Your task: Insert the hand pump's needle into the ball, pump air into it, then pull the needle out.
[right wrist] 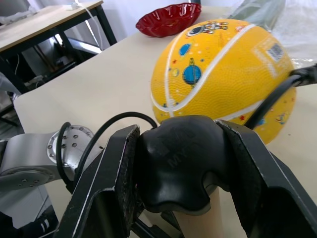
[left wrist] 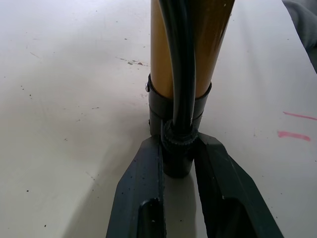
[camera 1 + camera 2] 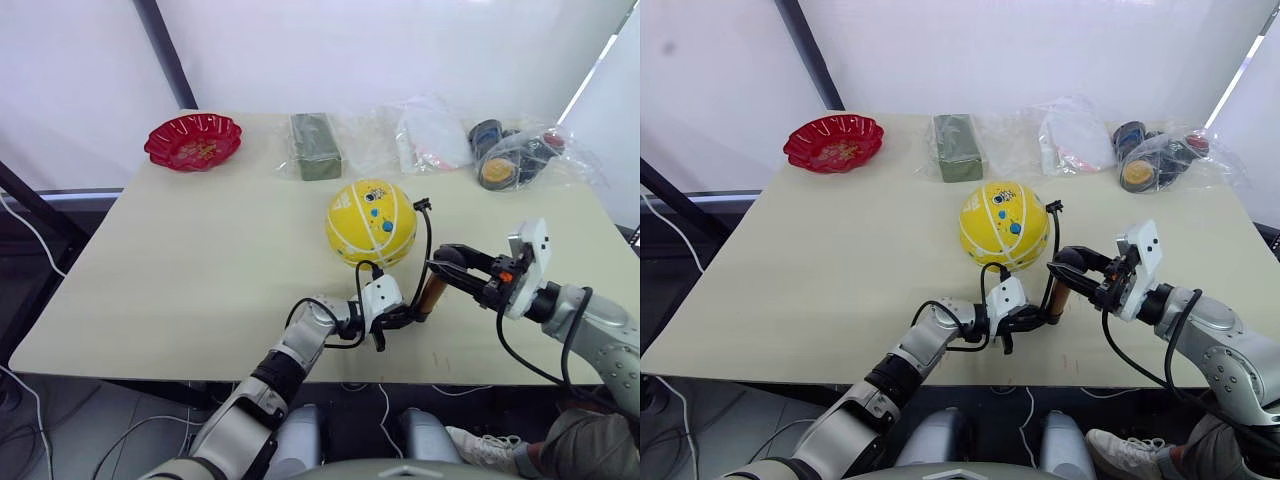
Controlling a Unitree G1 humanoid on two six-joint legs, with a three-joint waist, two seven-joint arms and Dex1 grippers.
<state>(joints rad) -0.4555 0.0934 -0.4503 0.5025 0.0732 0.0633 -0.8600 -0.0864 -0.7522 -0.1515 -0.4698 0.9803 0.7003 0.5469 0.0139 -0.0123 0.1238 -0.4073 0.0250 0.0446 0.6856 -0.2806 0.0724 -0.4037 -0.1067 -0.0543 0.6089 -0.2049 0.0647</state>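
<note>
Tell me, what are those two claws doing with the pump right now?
Left gripper shut on the hand pump base. Right gripper shut on its black handle. Hose runs to the ball's right side; needle too small to confirm. Nothing in the way.

Bare table [image 3: 190, 270] left of the ball [image 3: 371, 222] — bagged clutter [image 3: 520, 155] crowds the far edge.

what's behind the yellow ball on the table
Behind the ball along the table's far edge lie a green block and clear plastic bags of items. Whatever sits directly behind the ball's base is covered.
</note>
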